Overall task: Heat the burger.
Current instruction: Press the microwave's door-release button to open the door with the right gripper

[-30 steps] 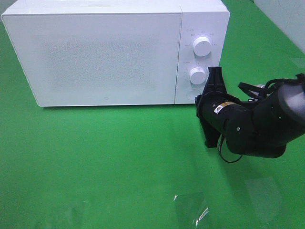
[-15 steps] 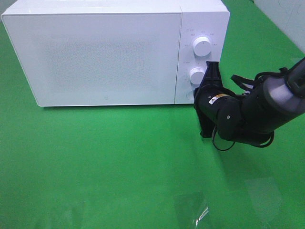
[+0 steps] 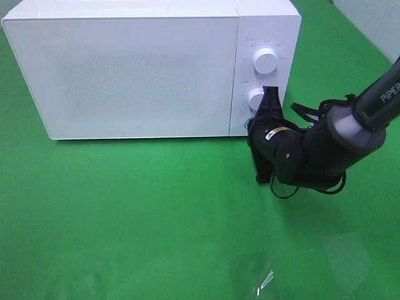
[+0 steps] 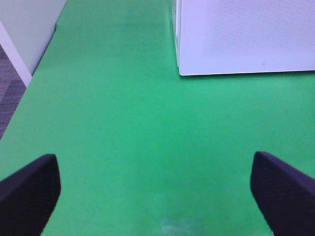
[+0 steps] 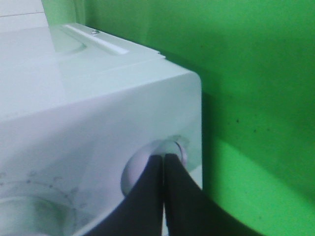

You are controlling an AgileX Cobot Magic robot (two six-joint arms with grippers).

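Right claw (image 5: 163,157), fingers pressed tog., holding nothing, tips on low round btn (image 5: 135,172) of microwave (image 3: 265,25); left claw (image 4: 157,196) spread wide, empty. Door (image 3: 125,81) closed, burger not in view, prob. inside; heating not confirmed.

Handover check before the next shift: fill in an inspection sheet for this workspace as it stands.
Surface: green mat, flat.
Job's things: burger not in view. The white microwave has its door shut, so what is inside cannot be told.
Clutter: one shiny clear scrap near the front edge.
Claws: left claw is open above bare mat near the microwave's front corner. Right claw is shut, tips at the round button below the lower knob.
Cables: black cable loop hangs under the right arm.
Surroundings: pale wall at the far right, grey floor beyond the mat's left edge.
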